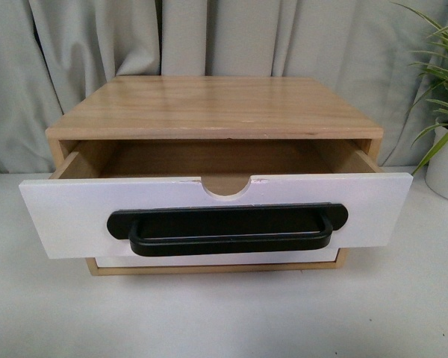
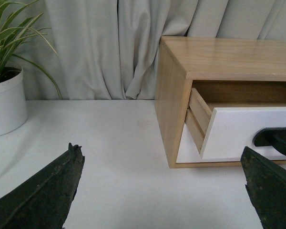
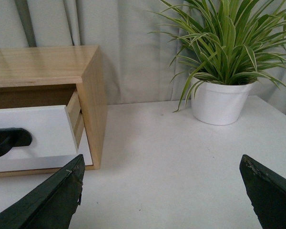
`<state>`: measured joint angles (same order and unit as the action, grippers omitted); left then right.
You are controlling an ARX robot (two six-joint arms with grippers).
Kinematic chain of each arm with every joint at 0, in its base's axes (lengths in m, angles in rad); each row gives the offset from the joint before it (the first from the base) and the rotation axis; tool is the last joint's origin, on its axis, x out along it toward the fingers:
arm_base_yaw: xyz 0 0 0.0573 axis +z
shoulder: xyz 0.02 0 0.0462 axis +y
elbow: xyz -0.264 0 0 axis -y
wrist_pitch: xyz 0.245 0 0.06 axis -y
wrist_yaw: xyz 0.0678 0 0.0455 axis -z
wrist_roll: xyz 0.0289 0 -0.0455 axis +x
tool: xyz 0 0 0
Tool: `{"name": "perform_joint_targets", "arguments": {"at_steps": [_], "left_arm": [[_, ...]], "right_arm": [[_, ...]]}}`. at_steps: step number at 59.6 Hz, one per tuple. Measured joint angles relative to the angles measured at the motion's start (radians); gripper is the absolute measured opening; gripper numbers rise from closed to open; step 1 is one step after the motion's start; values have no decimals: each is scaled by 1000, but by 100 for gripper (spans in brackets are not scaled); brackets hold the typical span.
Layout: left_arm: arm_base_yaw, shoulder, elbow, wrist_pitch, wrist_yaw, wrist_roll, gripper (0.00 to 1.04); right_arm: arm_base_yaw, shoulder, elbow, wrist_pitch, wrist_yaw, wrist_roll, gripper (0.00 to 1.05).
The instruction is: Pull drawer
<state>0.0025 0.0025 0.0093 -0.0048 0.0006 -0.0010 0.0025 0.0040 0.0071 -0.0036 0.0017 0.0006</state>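
Drawer position: the drawer (image 1: 216, 212) is seen drawn well out of the cabinet (image 1: 213, 108), its white front standing clear forward of the cabinet's wooden frame; the inside is shown bare where visible.
Task state: the pull is judged largely done, as a wide gap is open behind the drawer front.
Handle: a long black bar handle (image 1: 228, 229) is fixed across the drawer front, its long axis running side to side, level with the cabinet's width.
Left gripper: the left gripper (image 2: 162, 191) is held off to the cabinet's left side, fingers spread wide apart, nothing between them.
Right gripper: the right gripper (image 3: 162, 191) is held off to the cabinet's right side, fingers likewise wide apart and empty.
Key relation: the handle lies ahead of and inward from both grippers; neither is touching it. It cannot be told which arm is nearer.
Next move, as judged: should more travel be wanted, the bar would have to be approached from the front and drawn straight away from the cabinet.
Materials: the cabinet is of pale wood with visible grain; the drawer front is smooth white board with a half-round notch in its top edge; the handle is matt black.
Surroundings: a potted plant (image 3: 224, 71) is set on the white table (image 1: 224, 321) to the cabinet's right, and another (image 2: 5, 90) to its left; a grey curtain (image 1: 82, 45) hangs behind.
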Motion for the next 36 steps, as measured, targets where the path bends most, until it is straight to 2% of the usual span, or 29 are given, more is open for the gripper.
{"name": "perform_joint_targets", "arguments": {"at_steps": [36], "left_arm": [[0,0,0,0,0,0,98]], "right_arm": [[0,0,0,0,0,0,96]]}}
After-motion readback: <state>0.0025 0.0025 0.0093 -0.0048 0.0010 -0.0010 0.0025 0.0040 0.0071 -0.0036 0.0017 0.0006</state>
